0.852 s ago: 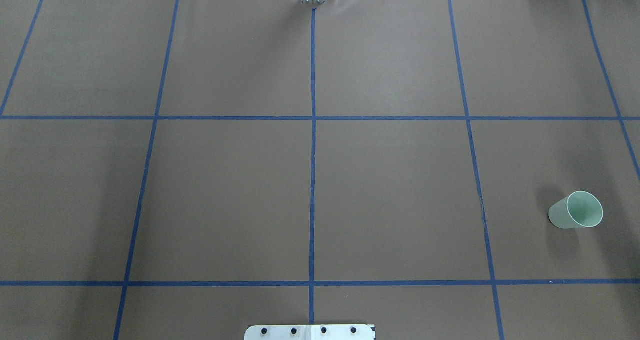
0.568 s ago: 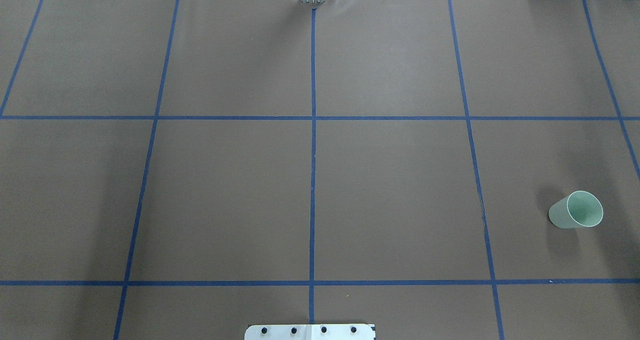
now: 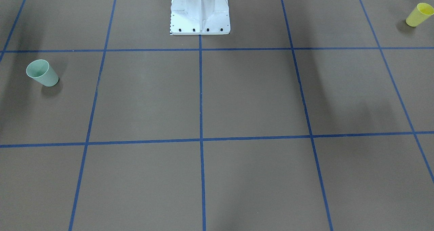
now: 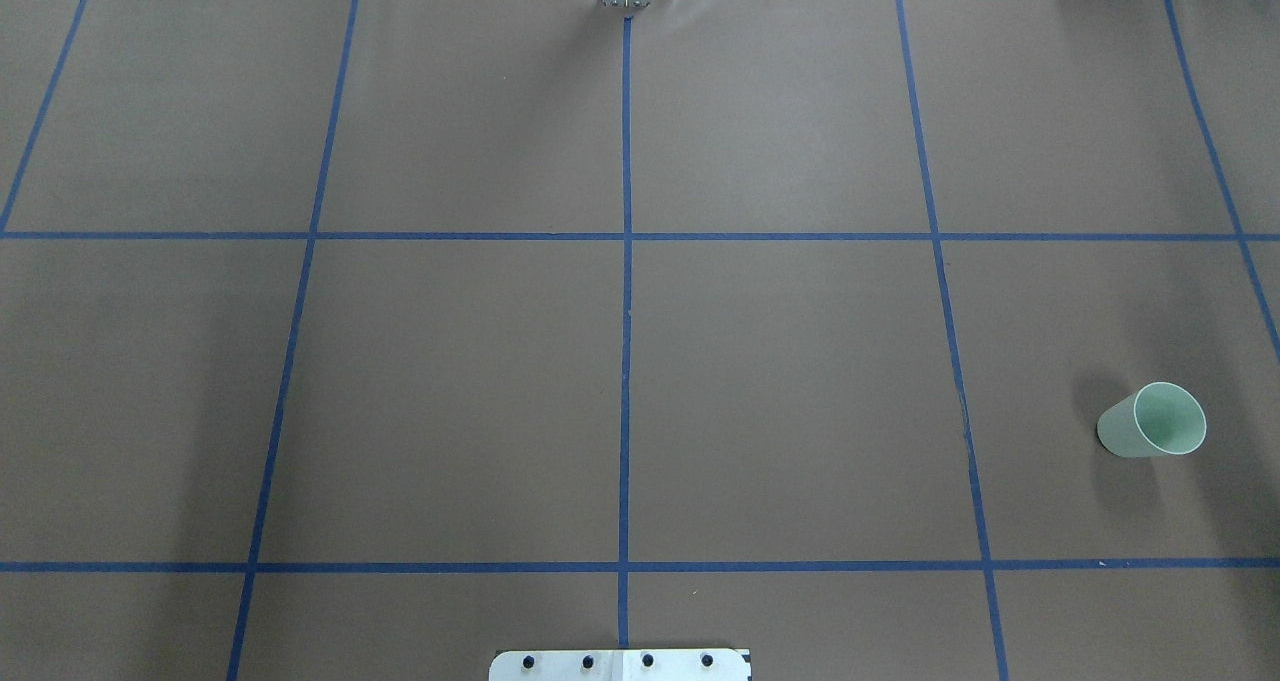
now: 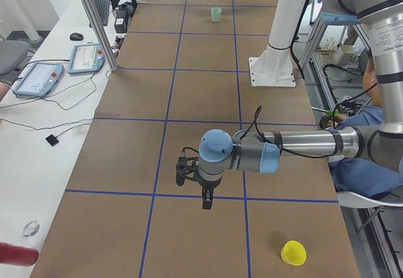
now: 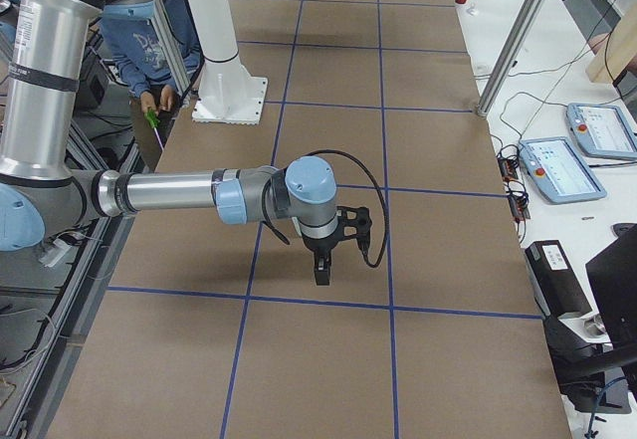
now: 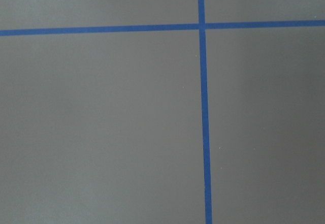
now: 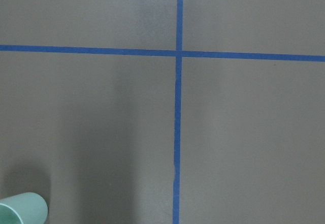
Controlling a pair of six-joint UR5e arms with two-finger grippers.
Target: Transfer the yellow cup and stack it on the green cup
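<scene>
Seen upright at the left end of the brown paper (image 4: 780, 381) is the yellow cup (image 3: 419, 15), the green cup (image 3: 42, 73) well apart at the right end; left gripper (image 5: 206, 202) and right gripper (image 6: 320, 276) are held above, both open

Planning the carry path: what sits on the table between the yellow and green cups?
Nothing: front-facing view shows only taped paper between yellow cup and green cup.

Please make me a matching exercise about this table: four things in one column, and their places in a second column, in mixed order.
1 yellow cup
2 green cup
3 base
4 left gripper

a white, at the middle of the robot's edge
b upright, on the robot's right side
c above the table, away from both cups
d upright, on the robot's left side

Pairs: 1-d, 2-b, 3-a, 4-c
</scene>
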